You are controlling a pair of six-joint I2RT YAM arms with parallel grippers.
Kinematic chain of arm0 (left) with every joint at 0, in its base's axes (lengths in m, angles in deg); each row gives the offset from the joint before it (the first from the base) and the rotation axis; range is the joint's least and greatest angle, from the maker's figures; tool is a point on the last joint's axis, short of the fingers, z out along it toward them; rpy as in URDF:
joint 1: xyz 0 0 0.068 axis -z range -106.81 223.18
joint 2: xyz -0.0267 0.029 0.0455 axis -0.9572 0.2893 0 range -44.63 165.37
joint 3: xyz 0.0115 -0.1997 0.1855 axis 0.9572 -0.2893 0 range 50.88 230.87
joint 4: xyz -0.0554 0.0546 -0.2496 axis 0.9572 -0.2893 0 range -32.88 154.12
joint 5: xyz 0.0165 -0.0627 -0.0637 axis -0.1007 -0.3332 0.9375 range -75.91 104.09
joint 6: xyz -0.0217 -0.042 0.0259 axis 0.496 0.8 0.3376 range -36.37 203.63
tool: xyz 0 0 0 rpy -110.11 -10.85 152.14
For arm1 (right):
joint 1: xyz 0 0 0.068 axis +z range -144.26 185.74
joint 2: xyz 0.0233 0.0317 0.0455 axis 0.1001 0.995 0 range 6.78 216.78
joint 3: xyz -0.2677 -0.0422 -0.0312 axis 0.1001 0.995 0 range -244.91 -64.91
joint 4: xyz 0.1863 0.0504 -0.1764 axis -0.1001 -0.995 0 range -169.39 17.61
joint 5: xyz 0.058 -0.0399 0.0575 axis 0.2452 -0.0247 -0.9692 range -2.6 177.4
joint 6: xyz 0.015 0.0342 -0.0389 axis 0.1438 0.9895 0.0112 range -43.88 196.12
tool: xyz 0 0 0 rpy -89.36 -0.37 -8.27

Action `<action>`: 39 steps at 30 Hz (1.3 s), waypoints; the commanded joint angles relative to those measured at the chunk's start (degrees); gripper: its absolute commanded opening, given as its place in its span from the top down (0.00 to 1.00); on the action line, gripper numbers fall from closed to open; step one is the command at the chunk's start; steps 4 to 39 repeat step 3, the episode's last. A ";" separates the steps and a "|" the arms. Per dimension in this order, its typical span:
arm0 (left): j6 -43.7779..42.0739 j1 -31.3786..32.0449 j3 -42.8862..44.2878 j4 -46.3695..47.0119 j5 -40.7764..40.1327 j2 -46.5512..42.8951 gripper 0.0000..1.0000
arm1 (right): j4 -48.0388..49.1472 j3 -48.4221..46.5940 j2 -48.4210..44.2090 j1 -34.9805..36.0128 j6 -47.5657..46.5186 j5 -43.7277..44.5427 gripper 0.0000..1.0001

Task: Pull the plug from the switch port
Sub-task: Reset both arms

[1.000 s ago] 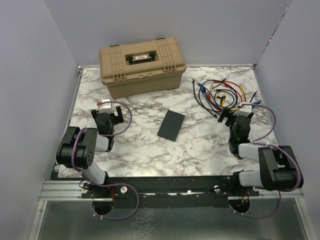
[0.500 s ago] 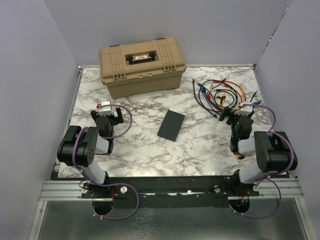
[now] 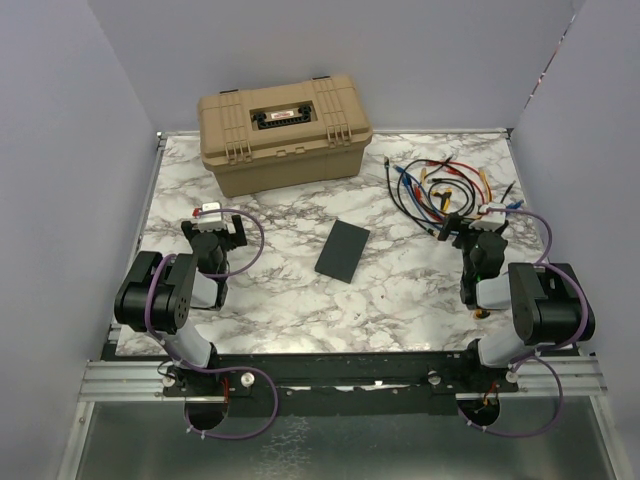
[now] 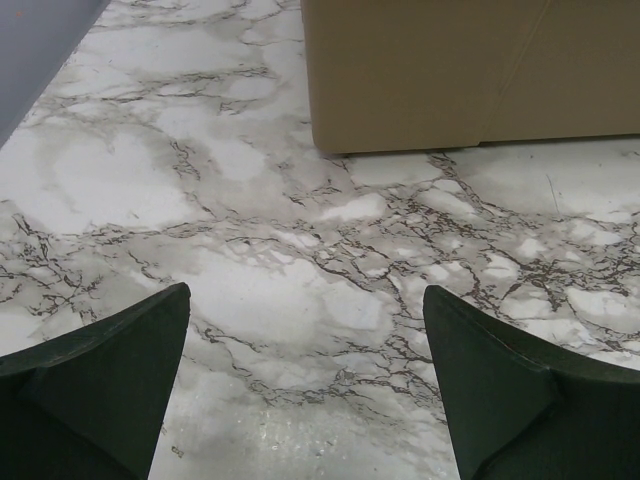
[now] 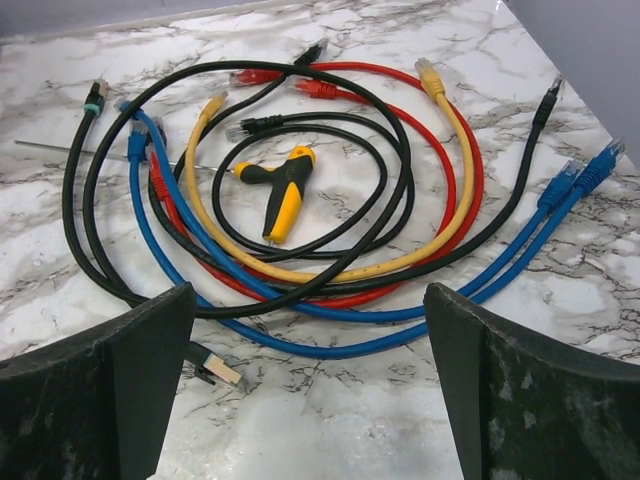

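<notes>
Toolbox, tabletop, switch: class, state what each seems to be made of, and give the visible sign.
Toolbox: probably moulded plastic, matte tan; ribbed lid, moulded latches, no metallic shine.
Tabletop: marble-look surface, white with dark veins, slightly glossy; real stone or printed laminate cannot be told.
Switch: matte black casing, flat and glare-free; plastic or painted metal, unclear.

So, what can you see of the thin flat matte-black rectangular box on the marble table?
The thin matte-black rectangular box lies flat, slightly skewed, near the middle of the marble table, in front of the tan toolbox and left of the coloured cables. Its top is plain; ports are too small to see. Nothing but the table touches it.
</notes>
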 commanded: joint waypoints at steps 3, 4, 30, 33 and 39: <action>-0.42 0.16 -0.33 1.59 1.05 0.27 0.01 | 2.31 0.46 0.10 -0.33 -0.72 -0.80 0.00; -0.42 0.16 -0.33 1.59 1.05 0.27 0.01 | 2.31 0.46 0.10 -0.33 -0.72 -0.80 0.00; -0.42 0.16 -0.33 1.59 1.05 0.27 0.01 | 2.31 0.46 0.10 -0.33 -0.72 -0.80 0.00; -0.42 0.16 -0.33 1.59 1.05 0.27 0.01 | 2.31 0.46 0.10 -0.33 -0.72 -0.80 0.00; -0.42 0.16 -0.33 1.59 1.05 0.27 0.01 | 2.31 0.46 0.10 -0.33 -0.72 -0.80 0.00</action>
